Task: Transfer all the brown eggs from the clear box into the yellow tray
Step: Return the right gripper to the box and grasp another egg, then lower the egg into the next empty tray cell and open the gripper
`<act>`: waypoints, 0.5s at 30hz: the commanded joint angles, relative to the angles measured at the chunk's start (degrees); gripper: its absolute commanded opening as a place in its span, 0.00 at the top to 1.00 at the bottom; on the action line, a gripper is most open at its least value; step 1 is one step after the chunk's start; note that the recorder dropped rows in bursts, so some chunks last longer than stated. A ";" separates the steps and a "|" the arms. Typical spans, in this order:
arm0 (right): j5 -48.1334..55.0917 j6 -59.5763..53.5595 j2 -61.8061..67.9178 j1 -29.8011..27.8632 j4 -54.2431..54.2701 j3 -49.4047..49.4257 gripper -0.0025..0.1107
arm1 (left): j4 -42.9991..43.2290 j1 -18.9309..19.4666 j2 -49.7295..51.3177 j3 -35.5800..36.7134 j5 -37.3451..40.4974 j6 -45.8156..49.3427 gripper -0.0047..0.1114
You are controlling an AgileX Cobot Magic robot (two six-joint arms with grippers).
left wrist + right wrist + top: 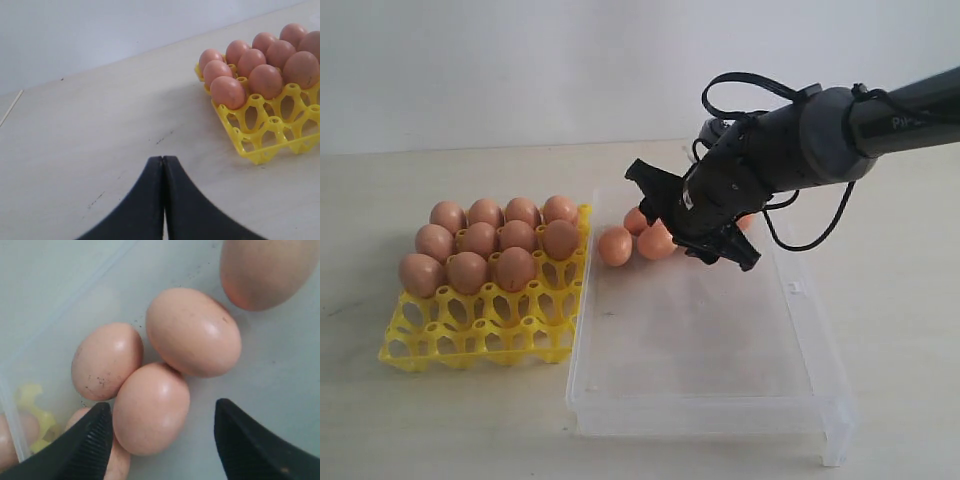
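Arm (820,135) slants down, right claw (162,412) spread above brown eggs (192,332).

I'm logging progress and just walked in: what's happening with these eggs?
The robot is moving brown eggs from the clear box to the yellow tray. Eleven sit in the tray, front cups empty. The right gripper is low over the box's far end, open fingers either side of one egg among the few left. The left gripper is shut, over the table beside the tray.
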 commanded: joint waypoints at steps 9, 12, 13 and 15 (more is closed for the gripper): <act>0.76 0.47 6.64 -0.36 -0.25 -6.94 0.47 | 0.00 -0.11 -0.35 -0.23 -0.45 -0.25 0.96; 0.54 -0.66 7.23 -0.36 -0.25 -7.54 0.64 | 0.00 -0.11 -0.35 -0.23 -0.45 -0.25 0.96; 0.39 -3.45 7.23 -0.36 -0.36 -7.54 0.78 | 0.00 -0.11 -0.35 -0.23 -0.45 -0.25 0.96; 0.92 -8.38 6.51 -0.36 0.25 -7.54 0.98 | 0.00 -0.11 -0.35 -0.23 -0.45 -0.25 0.96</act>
